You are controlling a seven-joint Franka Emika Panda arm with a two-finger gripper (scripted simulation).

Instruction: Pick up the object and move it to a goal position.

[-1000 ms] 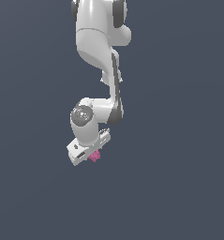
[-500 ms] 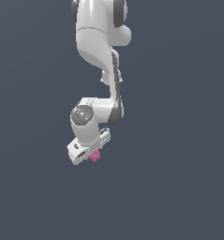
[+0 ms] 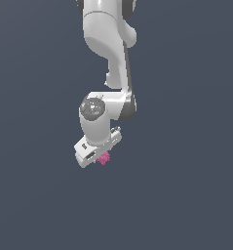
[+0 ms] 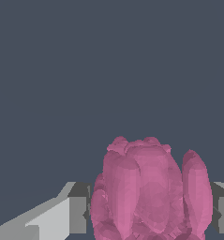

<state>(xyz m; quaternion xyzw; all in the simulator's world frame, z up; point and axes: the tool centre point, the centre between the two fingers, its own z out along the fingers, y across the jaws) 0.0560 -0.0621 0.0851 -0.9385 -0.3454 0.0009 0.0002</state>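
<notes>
No brand, label or writing can be read on the arm [image 3: 108, 58] or on anything else in either view. The scene is a flat dark blue-grey backdrop on all sides, with nothing else standing near the robot and nothing between the cameras and the grasp. In the exterior view the white arm comes down from the top edge, bends at a joint with a grey round cap, and ends in the tool [image 3: 101, 157], which is tilted, its white body slanting down toward the exterior view's left. The object [image 3: 104, 158], a small pink-magenta knobbly blob, sits at the lower end of the tool, just showing below the white housing and far smaller than it. In the wrist view the object [image 4: 151, 192] fills the space between the two grey fingers [image 4: 78, 208], its lumpy lobes pressed right up against the inner faces on both sides, so the tool is closed on the object and gripping it. No surface can be made out beneath it in either view. Compared with the pictures from a second and half a second ago, the arm, the tool and the pink blob have shifted slightly up and to the right in the exterior view.
</notes>
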